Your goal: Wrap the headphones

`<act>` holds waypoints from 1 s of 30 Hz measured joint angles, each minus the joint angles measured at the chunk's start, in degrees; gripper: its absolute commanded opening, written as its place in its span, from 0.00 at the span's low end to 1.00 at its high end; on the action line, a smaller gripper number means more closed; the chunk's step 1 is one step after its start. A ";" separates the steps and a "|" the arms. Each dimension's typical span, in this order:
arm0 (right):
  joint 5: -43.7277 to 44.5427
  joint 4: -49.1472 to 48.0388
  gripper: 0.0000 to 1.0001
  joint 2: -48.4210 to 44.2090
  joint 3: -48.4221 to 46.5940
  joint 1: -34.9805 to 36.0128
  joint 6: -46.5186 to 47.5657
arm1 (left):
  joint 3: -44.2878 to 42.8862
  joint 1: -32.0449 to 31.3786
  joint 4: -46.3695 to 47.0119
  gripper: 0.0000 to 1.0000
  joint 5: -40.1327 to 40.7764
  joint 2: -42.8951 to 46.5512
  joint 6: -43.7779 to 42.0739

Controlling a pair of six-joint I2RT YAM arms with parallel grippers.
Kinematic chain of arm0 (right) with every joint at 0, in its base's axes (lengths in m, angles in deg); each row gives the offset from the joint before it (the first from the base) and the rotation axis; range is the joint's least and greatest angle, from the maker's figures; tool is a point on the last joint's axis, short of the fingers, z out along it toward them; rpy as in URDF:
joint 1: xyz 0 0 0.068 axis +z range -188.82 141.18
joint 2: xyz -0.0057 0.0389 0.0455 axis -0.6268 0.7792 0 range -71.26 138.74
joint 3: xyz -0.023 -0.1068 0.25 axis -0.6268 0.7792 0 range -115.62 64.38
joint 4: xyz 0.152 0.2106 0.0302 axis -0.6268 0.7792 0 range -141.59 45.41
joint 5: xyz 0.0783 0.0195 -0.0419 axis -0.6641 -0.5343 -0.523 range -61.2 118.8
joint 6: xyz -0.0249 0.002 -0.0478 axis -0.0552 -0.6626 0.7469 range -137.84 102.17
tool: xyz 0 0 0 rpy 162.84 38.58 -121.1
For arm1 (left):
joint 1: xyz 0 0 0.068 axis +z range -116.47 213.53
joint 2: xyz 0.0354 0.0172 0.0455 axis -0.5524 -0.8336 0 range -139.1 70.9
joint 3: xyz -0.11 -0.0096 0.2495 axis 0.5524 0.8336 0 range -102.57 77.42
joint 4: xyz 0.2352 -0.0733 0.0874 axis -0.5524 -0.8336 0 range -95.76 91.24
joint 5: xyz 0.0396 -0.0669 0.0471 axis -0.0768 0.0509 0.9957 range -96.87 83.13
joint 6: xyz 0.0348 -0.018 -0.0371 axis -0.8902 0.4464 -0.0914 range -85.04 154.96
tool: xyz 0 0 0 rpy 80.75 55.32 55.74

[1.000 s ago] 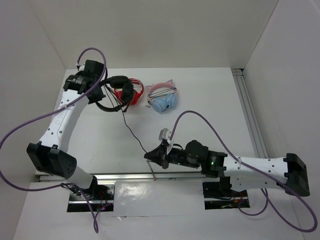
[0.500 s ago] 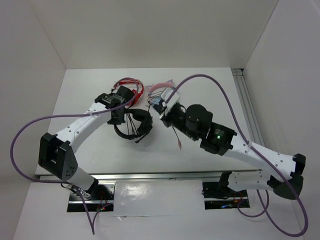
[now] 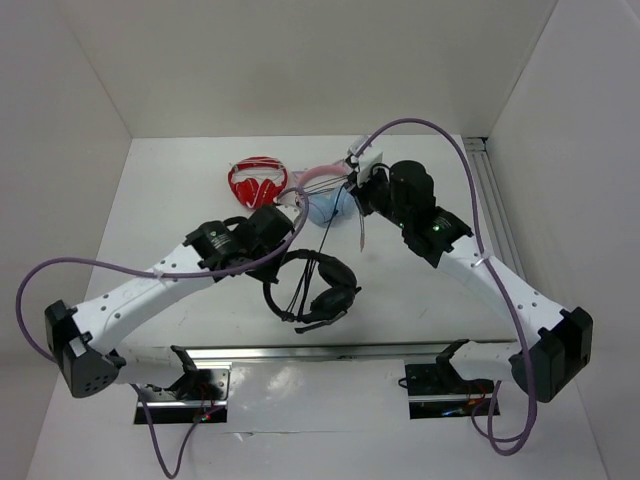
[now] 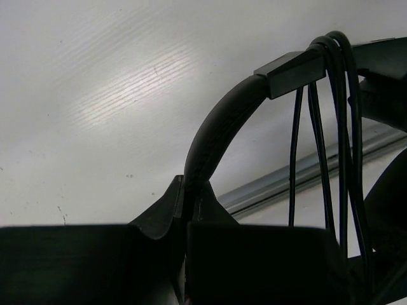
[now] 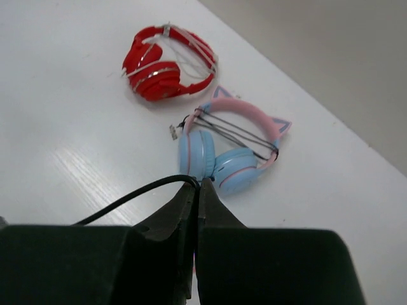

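Note:
The black headphones [image 3: 335, 298] hang over the table's near middle, held by the headband [image 4: 216, 133]. My left gripper [image 3: 283, 228] is shut on that headband, which shows clamped between its fingertips [image 4: 191, 190] in the left wrist view. Several strands of the thin black cable [image 4: 318, 127] are looped over the band and hang down. My right gripper [image 3: 358, 183] is raised at the far middle, above the light-blue headphones. It is shut on the black cable [image 5: 137, 192], pinched at its tips [image 5: 198, 184] in the right wrist view. The cable's end dangles below it.
Red-and-white headphones [image 3: 256, 182] and light-blue headphones with pink cat ears [image 3: 328, 205] lie side by side at the back of the table. A metal rail [image 3: 497, 230] runs along the right edge and another [image 3: 300, 352] along the front. White walls enclose the table.
My left arm has carried the black headphones from the far left to the near middle. My right arm has swung from the front up to the far middle, pulling the cable along.

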 measured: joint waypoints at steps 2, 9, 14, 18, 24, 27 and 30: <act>-3.23 -0.26 0.00 0.35 2.08 -1.62 -0.87 | -1.79 -1.05 -1.05 0.00 -0.66 2.43 -0.20; -17.68 -7.85 0.00 2.49 7.96 -3.26 -6.69 | -15.37 -4.13 -8.98 0.00 -1.73 6.62 -0.48; -31.45 -21.66 0.00 5.51 14.19 -2.97 -15.37 | -22.08 -4.15 -11.80 0.00 -1.55 7.34 -0.74; -38.12 -36.83 0.00 8.59 20.68 0.83 -24.06 | -26.69 -4.15 -14.97 0.00 1.66 6.29 0.11; -43.06 -61.00 0.12 20.68 21.70 5.22 -36.83 | -28.46 -4.44 -17.07 0.00 4.59 4.42 3.17; -43.12 -68.02 0.19 26.97 20.63 5.84 -41.16 | -28.79 -4.46 -17.62 0.00 6.21 3.63 5.07; -43.28 -72.22 0.22 33.33 19.82 6.36 -44.81 | -31.06 -4.79 -15.91 0.00 6.54 3.65 6.51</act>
